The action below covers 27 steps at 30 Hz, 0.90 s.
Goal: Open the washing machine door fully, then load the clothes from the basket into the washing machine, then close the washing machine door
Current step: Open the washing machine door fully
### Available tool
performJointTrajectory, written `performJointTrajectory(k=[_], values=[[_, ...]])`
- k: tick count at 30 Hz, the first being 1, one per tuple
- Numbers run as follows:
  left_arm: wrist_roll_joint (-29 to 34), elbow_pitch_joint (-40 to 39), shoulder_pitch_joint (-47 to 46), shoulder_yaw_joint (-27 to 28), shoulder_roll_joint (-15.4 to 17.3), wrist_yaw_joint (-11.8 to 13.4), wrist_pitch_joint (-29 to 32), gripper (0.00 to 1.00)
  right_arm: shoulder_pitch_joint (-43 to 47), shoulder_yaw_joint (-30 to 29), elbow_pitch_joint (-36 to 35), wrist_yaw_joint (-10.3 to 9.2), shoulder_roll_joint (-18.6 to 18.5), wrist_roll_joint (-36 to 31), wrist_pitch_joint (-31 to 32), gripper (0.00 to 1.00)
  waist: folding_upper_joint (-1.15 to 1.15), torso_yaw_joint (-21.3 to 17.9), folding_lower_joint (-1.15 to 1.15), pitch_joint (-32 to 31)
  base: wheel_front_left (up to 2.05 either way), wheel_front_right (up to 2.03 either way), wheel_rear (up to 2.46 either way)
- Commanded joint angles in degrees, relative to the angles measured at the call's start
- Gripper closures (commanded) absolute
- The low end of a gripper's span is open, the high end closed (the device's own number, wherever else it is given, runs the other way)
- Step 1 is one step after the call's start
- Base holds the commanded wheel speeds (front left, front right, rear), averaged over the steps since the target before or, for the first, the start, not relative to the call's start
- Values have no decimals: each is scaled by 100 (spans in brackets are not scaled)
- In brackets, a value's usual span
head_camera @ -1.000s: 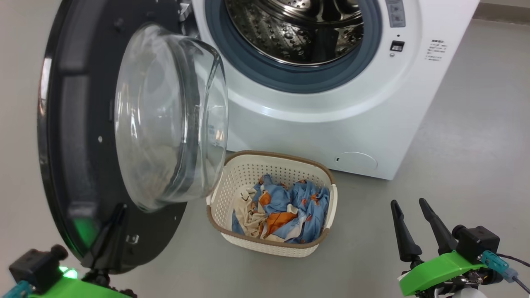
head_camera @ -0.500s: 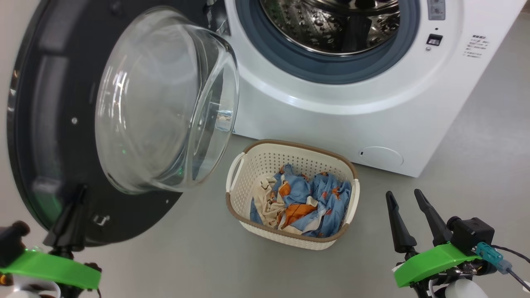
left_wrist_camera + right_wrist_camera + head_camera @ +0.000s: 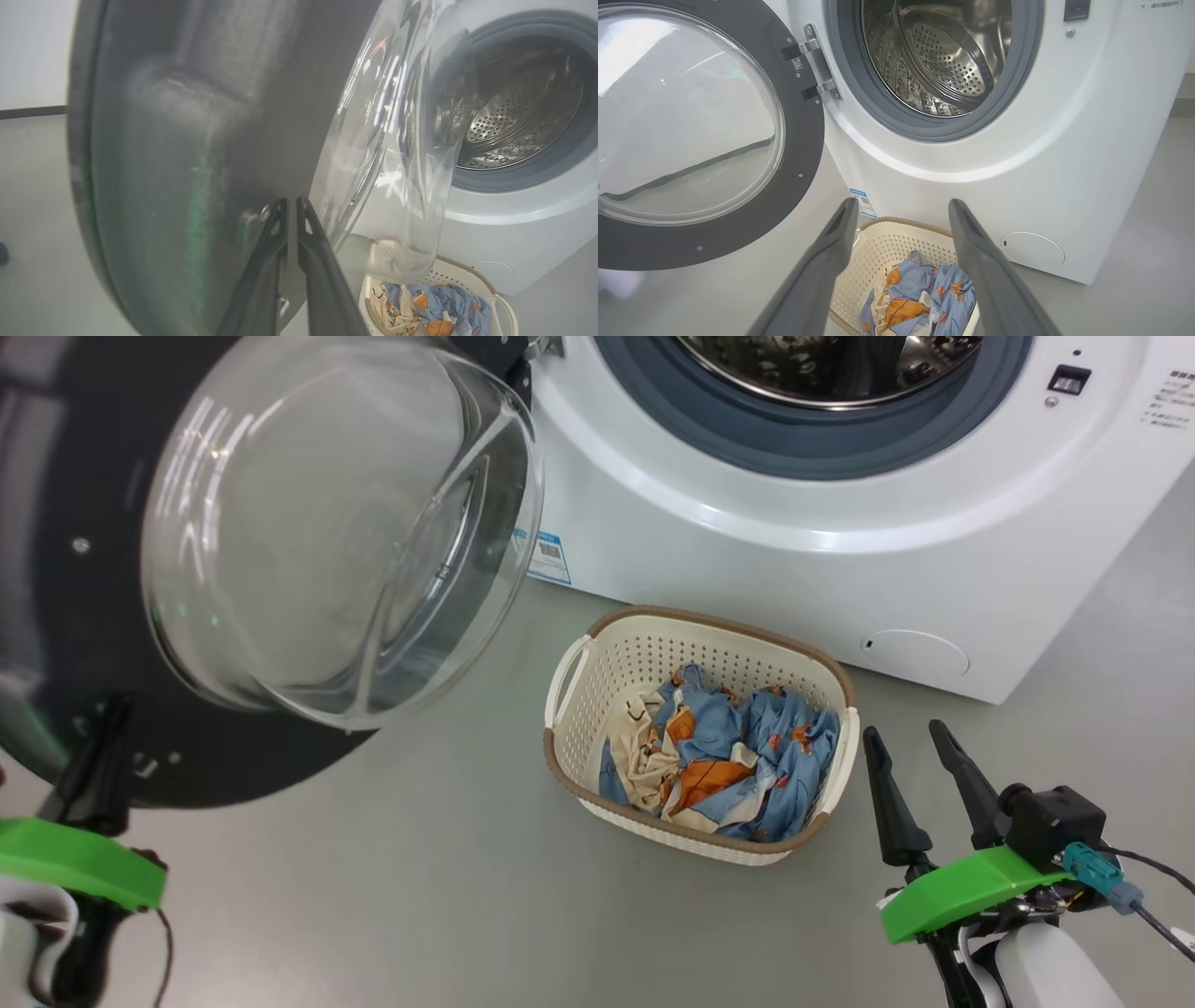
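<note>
The washing machine door (image 3: 271,551) stands swung well out on its hinge at the left of the opening, its clear glass bowl bulging toward the camera and its black rim around it. From the right wrist view it looks roughly square to the front of the washing machine (image 3: 747,551) or a little past that, so I judge the opening step nearly done, though whether the door has reached its full swing cannot be told. The left gripper (image 3: 292,203) has its two dark fingers pressed together with nothing between them, and their tips sit against the door's black inner face near its outer edge, apparently pushing it. The steel drum (image 3: 943,56) behind the grey gasket (image 3: 803,439) shows no garment inside. The clothes (image 3: 728,756), light blue with orange prints plus cream and orange pieces, all lie bunched in the basket (image 3: 709,621), which sits on the floor (image 3: 420,896) just in front of the machine, below the opening. The right gripper (image 3: 906,733) hovers just beside the basket's right end, fingers spread wide and empty. Loading has not begun, and closing the door comes after that.
</note>
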Motion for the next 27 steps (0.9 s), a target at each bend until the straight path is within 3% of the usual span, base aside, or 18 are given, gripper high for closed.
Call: performJointTrajectory(k=[1, 6, 27], values=[[-62, 71, -271, 261, 465, 45, -30, 100, -187, 115, -114, 33, 36, -80, -70, 0, 0, 23, 0, 65, 0, 0, 0], [-128, 661, -703, 104, 649, 18, -105, 100, -259, 95, -110, 33, 55, -143, -70, 0, 0, 38, 0, 193, 0, 0, 0], [-961, 1694, -2250, -1532, 1290, 14, -247, 100, -548, 204, -3, 33, 78, -131, -70, 0, 0, 110, 0, 528, 0, 0, 0]])
